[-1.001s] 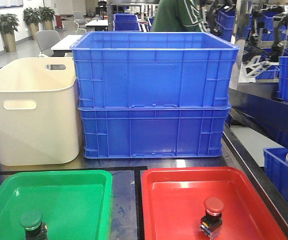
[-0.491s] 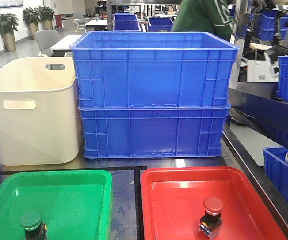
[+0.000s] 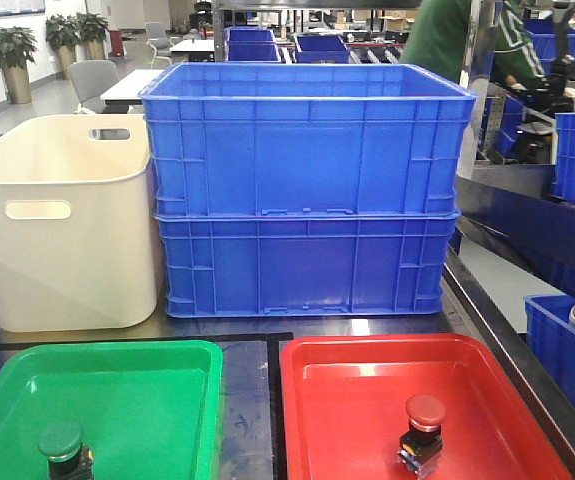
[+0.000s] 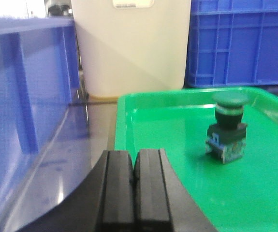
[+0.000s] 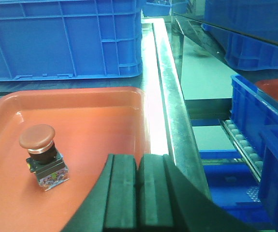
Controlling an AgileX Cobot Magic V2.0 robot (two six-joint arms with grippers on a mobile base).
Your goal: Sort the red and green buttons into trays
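Green button [image 3: 64, 447] in green tray [image 3: 157, 352], red button [image 3: 424, 428] in red tray [image 3: 367, 346], unchanged (only background person shifted); your left claw [image 4: 134, 166] and right claw [image 5: 138, 169] clenched, empty: sorting looks done.

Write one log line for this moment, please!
green button in green tray | red button in red tray | both end effectors shut, empty
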